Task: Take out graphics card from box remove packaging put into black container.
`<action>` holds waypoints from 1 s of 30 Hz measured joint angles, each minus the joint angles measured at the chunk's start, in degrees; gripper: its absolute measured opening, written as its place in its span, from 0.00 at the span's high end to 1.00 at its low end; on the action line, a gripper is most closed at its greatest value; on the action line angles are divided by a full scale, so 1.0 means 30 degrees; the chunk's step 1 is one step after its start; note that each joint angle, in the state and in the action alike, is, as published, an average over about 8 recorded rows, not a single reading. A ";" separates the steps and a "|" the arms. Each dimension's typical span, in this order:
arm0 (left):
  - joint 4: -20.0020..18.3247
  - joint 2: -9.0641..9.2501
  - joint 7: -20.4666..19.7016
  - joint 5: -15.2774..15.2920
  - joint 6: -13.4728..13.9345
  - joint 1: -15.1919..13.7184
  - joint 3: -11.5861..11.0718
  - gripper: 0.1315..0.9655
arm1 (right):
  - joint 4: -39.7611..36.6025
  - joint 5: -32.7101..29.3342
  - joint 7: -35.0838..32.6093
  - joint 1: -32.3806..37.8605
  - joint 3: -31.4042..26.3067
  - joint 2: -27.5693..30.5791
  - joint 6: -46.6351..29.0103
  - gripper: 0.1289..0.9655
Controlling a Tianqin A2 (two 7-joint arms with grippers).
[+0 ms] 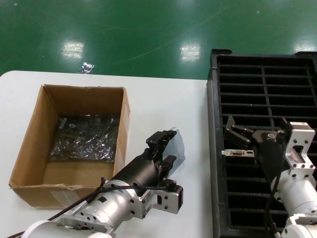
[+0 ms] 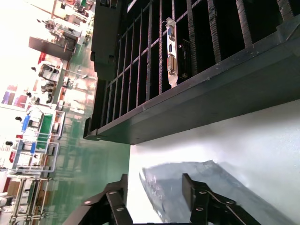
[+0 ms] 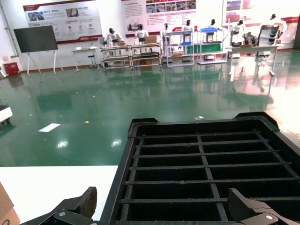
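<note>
Graphics card [image 1: 238, 152] half-hidden in black container [image 1: 262, 89]

The black container [image 3: 201, 159] fills the lower part of the right wrist view, its slot rows crossed by a central divider, with the slots dark inside. The right claw [image 3: 164, 211] hangs over its slots, its two dark fingertips [image 3: 77, 206] spread wide apart, both over the container. Beyond lies a glossy green floor [image 3: 117, 108] with shelving, tables and white robot figures along the far wall.

Robot lab: green floor [image 3: 93, 117], humanoid robots [image 3: 140, 33]
</note>
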 joint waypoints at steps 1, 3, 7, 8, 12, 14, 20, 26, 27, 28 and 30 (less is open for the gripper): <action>0.0000 0.0000 0.0000 0.0000 0.0000 0.0000 0.0000 0.70 | 0.0000 -0.0001 0.0002 0.0000 -0.0001 0.0001 0.0000 0.00; -0.0016 -0.0003 -0.0004 0.0000 0.0007 0.0001 -0.0008 0.64 | 0.0000 -0.0011 0.0020 0.0000 -0.0007 0.0008 0.0001 0.00; -0.0281 0.0002 -0.0121 0.0026 0.0135 0.0016 -0.0184 0.53 | 0.0000 -0.0048 0.0083 0.0001 -0.0031 0.0029 0.0004 0.00; -0.0398 0.0010 -0.0181 0.0035 0.0193 0.0021 -0.0267 0.53 | 0.0000 -0.0060 0.0102 0.0001 -0.0037 0.0035 0.0005 0.00; -0.1130 0.0076 -0.0597 0.0031 0.0552 0.0004 -0.0808 0.49 | 0.0000 -0.0094 0.0154 0.0002 -0.0055 0.0049 0.0007 0.00; -0.1635 0.0137 -0.0904 0.0023 0.0794 -0.0033 -0.1209 0.43 | 0.0000 -0.0106 0.0169 0.0003 -0.0060 0.0053 0.0008 0.00; -0.3511 0.0455 -0.1991 0.0392 0.1411 -0.0026 -0.3128 0.28 | -0.0001 -0.0123 0.0200 0.0003 -0.0070 0.0063 0.0010 0.00; -0.4078 0.0561 -0.2399 0.0050 0.1214 0.0196 -0.4136 0.15 | 0.0031 0.0676 -0.0528 -0.0143 -0.0062 0.0208 0.0152 0.00; -0.4009 0.0522 -0.2377 -0.0192 0.1109 0.0238 -0.4105 0.13 | 0.0043 0.0947 -0.0780 -0.0195 -0.0057 0.0256 0.0199 0.00; -0.3925 0.0476 -0.2347 -0.0481 0.0983 0.0284 -0.4059 0.11 | 0.0056 0.1265 -0.1080 -0.0253 -0.0052 0.0311 0.0256 0.00; -0.3788 0.0394 -0.2312 -0.1065 0.0723 0.0389 -0.4038 0.09 | 0.0084 0.1943 -0.1718 -0.0377 -0.0039 0.0431 0.0376 0.00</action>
